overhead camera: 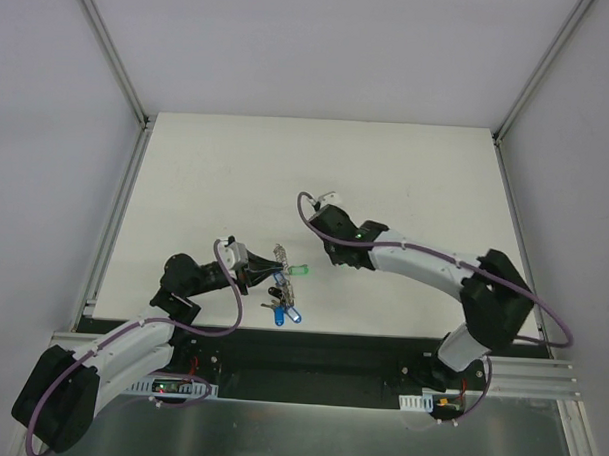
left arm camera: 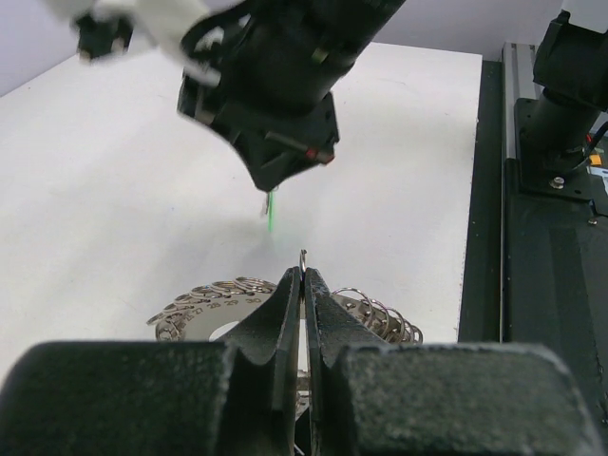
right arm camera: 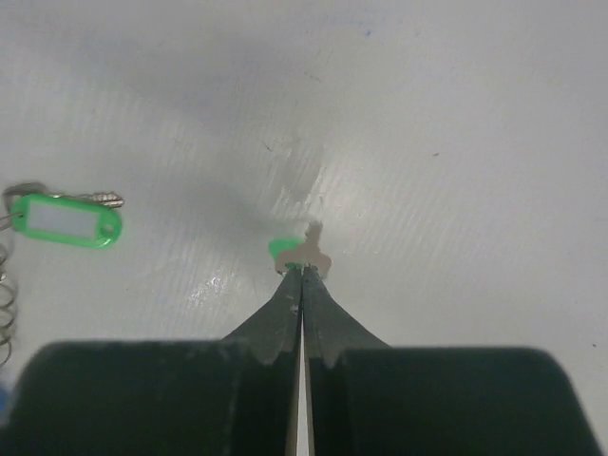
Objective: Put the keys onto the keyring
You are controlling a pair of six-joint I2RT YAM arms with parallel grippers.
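Near the worktop's (overhead camera: 407,172) front edge: left pincer (overhead camera: 255,275) clamped on the keyring (overhead camera: 280,259), right pincer (overhead camera: 333,257) clamped on a green-headed key (right arm camera: 306,249).
From above, the keyring stands edge-on at the left pincer's tips, with a green tag (overhead camera: 299,273) beside it and blue-headed keys (overhead camera: 287,313) nearer the arm bases; the right pincer sits just to its right. Left wrist view: the fingers (left arm camera: 285,304) are shut tight on a thin wire loop of the keyring, with the right pincer close ahead. Right wrist view: the fingertips (right arm camera: 285,304) pinch the small key above the worktop, with the green tag lying to the left.
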